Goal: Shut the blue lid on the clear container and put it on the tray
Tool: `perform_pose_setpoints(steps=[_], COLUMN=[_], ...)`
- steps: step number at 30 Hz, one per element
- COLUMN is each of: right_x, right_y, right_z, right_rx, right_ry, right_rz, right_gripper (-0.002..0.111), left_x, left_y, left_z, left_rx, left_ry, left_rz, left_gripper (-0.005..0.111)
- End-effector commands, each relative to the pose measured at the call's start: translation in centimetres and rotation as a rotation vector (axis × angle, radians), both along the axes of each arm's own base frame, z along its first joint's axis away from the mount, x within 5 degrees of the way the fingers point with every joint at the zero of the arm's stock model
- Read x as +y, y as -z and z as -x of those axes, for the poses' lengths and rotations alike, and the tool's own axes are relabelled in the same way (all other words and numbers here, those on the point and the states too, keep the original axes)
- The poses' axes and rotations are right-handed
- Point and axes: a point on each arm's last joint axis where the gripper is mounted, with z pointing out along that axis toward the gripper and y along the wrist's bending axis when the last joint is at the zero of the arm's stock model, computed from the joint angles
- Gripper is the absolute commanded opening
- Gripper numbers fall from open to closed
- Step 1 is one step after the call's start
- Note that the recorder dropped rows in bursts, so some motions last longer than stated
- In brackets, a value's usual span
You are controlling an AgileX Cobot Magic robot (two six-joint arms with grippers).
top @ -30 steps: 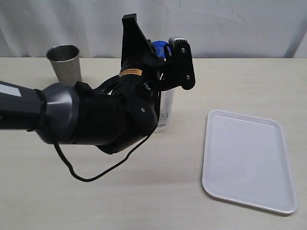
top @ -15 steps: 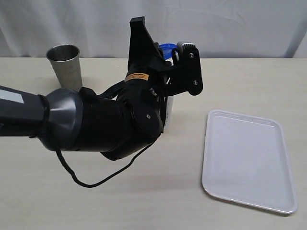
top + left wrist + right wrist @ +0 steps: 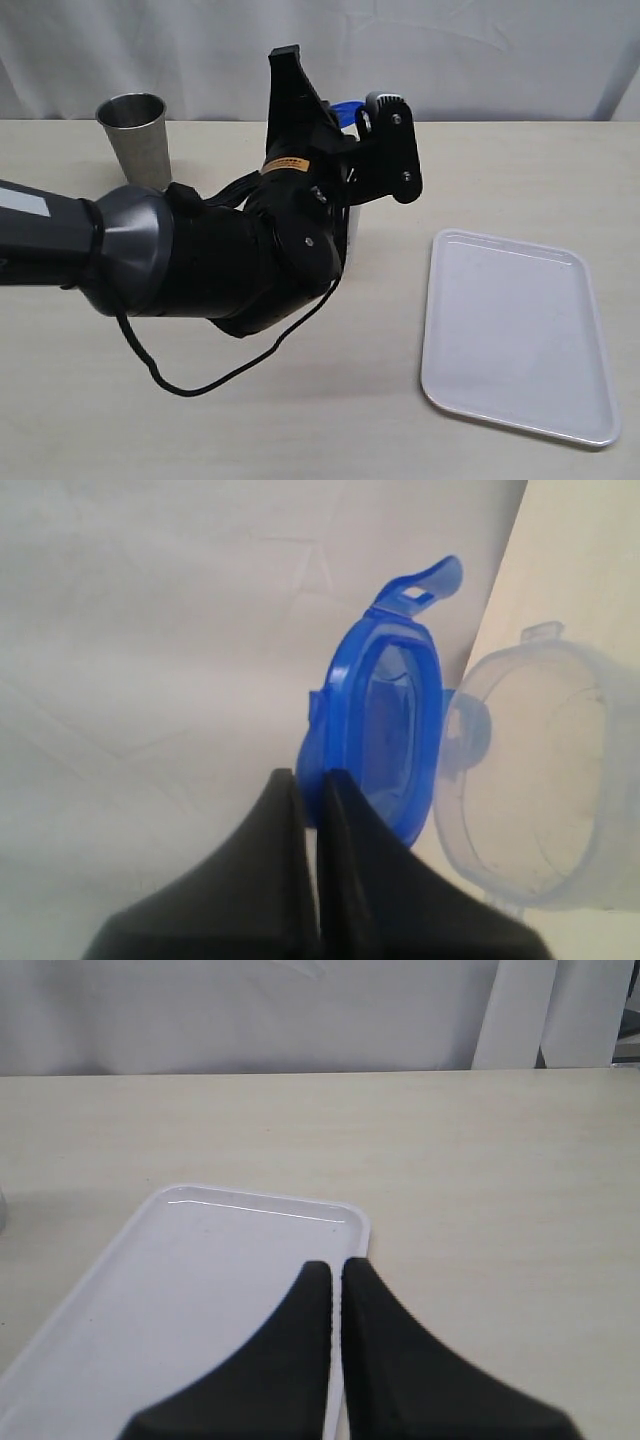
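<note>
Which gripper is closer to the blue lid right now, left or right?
Left. The left gripper is right at the edge of the blue lid, by the clear container; the right gripper hangs above the tray, away from it.

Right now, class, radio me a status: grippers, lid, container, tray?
Left gripper shut on the lid's edge. Lid open, upright at the mouth of the container. Right gripper shut over the tray. Steel cup well aside.

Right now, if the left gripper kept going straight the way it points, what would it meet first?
The blue lid, whose edge is already between the left gripper's fingers, beside the open mouth of the clear container.
</note>
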Motion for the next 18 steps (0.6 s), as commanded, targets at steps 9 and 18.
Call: perform_pose_setpoints(steps=[9,18], right_x=[0.0,0.0], right_y=[0.1,0.1], right_z=[0.0,0.0], right_rx=[0.000,0.000], right_ry=[-0.002,-0.002], right_rz=[-0.005,-0.005], right_gripper=[0.004,0.004], left_x=[-0.6,-0.8], left_y=[0.7,1.6], left_z=[0.5,0.6], left_rx=[0.070,0.128], left_ry=[0.046,0.063], left_rz=[-0.014,-0.010], left_gripper=[0.000,0.000])
